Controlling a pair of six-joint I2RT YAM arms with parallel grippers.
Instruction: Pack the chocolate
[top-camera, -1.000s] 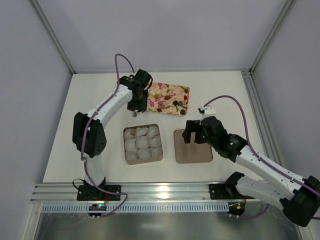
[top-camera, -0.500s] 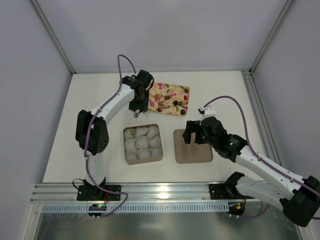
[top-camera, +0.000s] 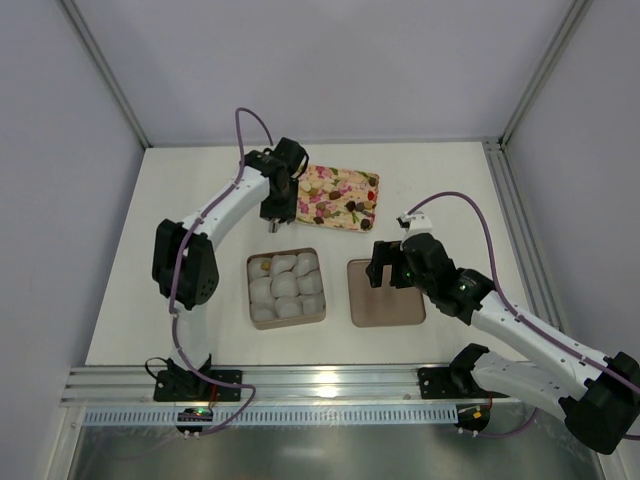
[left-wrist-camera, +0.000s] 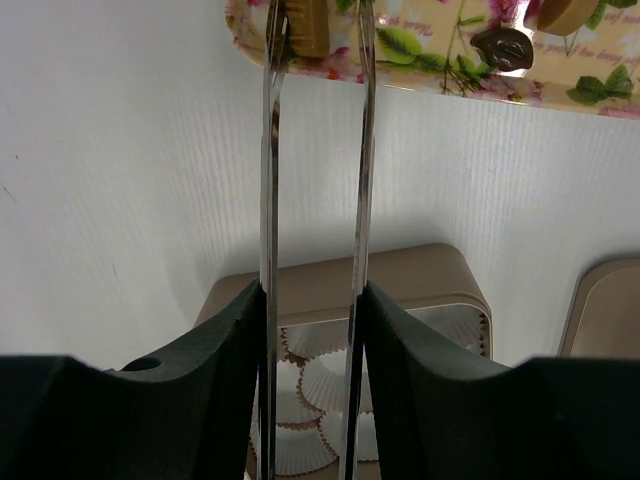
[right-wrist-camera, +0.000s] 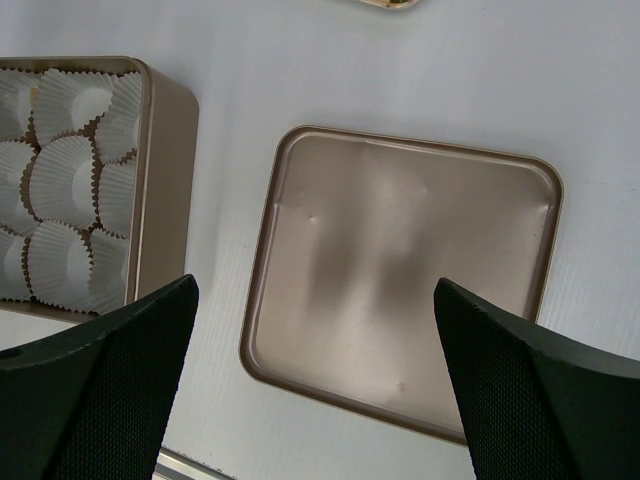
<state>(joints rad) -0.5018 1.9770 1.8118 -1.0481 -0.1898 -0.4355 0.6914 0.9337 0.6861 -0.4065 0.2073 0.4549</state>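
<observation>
Several chocolate pieces, tan-gold and dark brown, lie on the floral tray (top-camera: 340, 197). My left gripper (top-camera: 272, 222) carries two long metal blades and hangs at the tray's near-left corner. In the left wrist view the blades (left-wrist-camera: 318, 20) stand apart. A tan-gold piece (left-wrist-camera: 305, 30) shows between them against the left blade, and a dark piece (left-wrist-camera: 503, 47) lies to its right. The square brown box (top-camera: 285, 322) holds white paper cups, with one tan piece (top-camera: 264, 266) in its back-left cup. My right gripper (top-camera: 385, 268) is open and empty above the box lid (top-camera: 386, 296).
The lid (right-wrist-camera: 400, 290) lies upside down right of the box (right-wrist-camera: 165, 190), with a strip of white table between them. The box wall (left-wrist-camera: 340, 285) sits just below the tray in the left wrist view. Frame posts and a metal rail border the table.
My left arm has shifted slightly toward the tray's near-left corner. The right arm has not moved.
</observation>
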